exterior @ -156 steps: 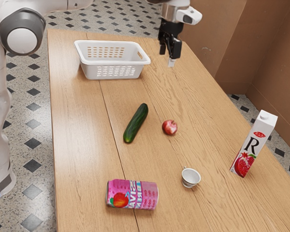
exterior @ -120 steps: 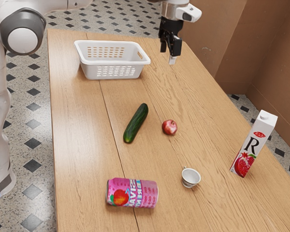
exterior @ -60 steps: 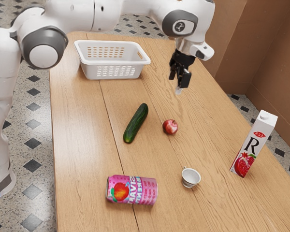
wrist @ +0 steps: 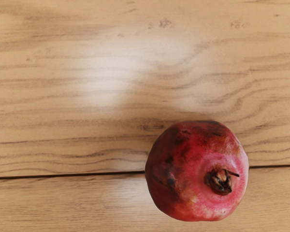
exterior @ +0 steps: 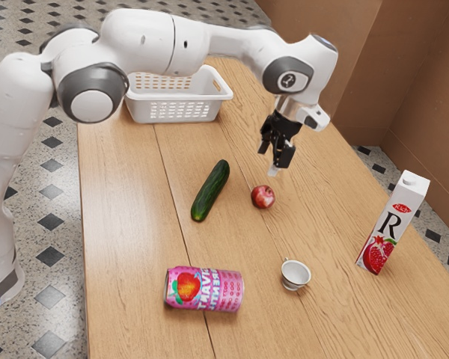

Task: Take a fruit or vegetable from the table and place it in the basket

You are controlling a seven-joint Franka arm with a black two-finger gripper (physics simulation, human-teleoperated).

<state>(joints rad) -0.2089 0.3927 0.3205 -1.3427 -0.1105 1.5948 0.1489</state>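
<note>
Things on a big table [exterior: 123,239]
The white basket [exterior: 183,111] sits far back in the exterior view, the gripper [exterior: 273,158] hangs with its fingers wide apart, and the carton [exterior: 391,224] stands tall. The cucumber [exterior: 210,191] and the can [exterior: 204,289] lie down. The red fruit [wrist: 191,174] is on the table, low under the gripper, and the tiny cup [exterior: 295,275] is near the can.

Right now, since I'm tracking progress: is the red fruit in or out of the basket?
Out: the red fruit lies on the table beside the cucumber, with bare wood between it and the basket.
</note>
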